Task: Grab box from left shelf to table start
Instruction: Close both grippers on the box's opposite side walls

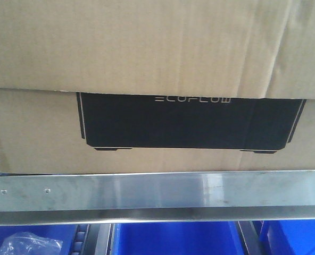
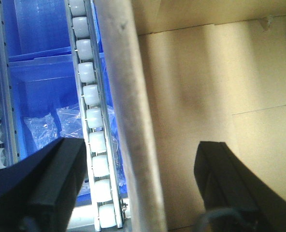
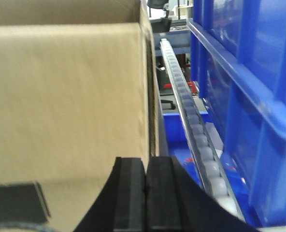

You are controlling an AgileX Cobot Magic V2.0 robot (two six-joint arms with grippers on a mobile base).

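Sitting on the shelf straight ahead behind its rail, the box (image 1: 35, 133) overruns the frame, and a flap clips its pale "ECOFLOW" lettering. The left gripper (image 2: 142, 150) gapes wide, empty; the right gripper (image 3: 145, 166) is pressed closed on nothing.

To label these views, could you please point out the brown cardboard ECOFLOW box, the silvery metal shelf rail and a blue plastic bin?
Brown cardboard ECOFLOW box (image 1: 189, 125): front-facing view, on its black printed panel.
Silvery metal shelf rail (image 1: 157, 194): front-facing view, middle of its flat face.
Blue plastic bin (image 1: 173, 239): front-facing view, on its visible face.
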